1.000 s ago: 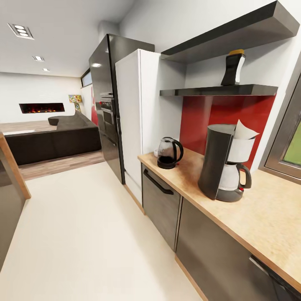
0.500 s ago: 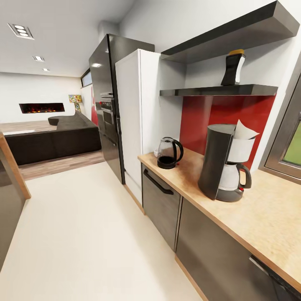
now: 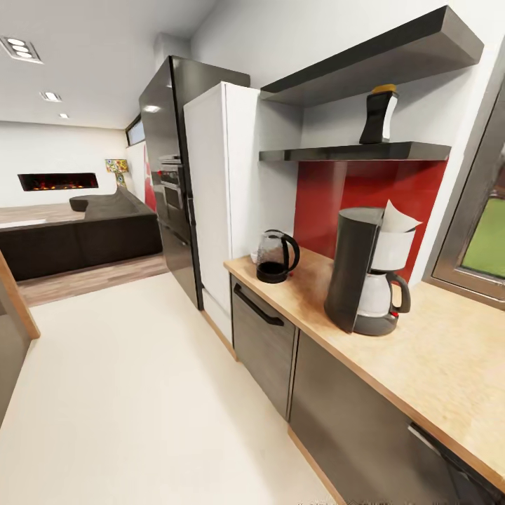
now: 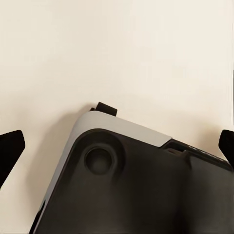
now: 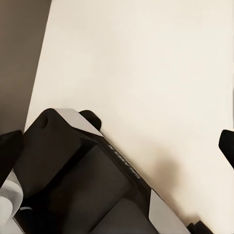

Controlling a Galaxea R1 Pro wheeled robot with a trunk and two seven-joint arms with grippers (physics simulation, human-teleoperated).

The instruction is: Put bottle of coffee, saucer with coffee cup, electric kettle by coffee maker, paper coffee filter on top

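Change since half a second ago: whole head view shifted slightly left, so the camera has moved; the objects keep their places relative to one another.

Coffee maker point(image 3: 365, 273): upright on the countertop point(image 3: 435, 358), right of centre of frame, carafe handle facing right.
Filter point(image 3: 398, 219): white paper standing in the top of the coffee maker, its corner pointing up.
Kettle point(image 3: 274, 257): on the countertop's far left end, centre of frame, well apart from the coffee maker.
Coffee bottle point(image 3: 377, 115): upright on the black shelf point(image 3: 351, 151), upper right of frame, above the coffee maker.
Thicker grey shelf point(image 3: 379, 59): above the black one.
Red backsplash point(image 3: 344, 203): behind the coffee maker.
White cabinet point(image 3: 224, 189) and dark fridge point(image 3: 165, 168): left of the countertop.
Pale floor point(image 3: 140, 393): lower left.

Left gripper point(image 4: 117, 148): dark fingertips at opposite edges of the wrist view, set wide apart, holding nothing, above the robot's base and pale floor.
Right gripper point(image 5: 122, 148): fingertips likewise at opposite edges, apparently spread, though only partly in view; nothing between them.
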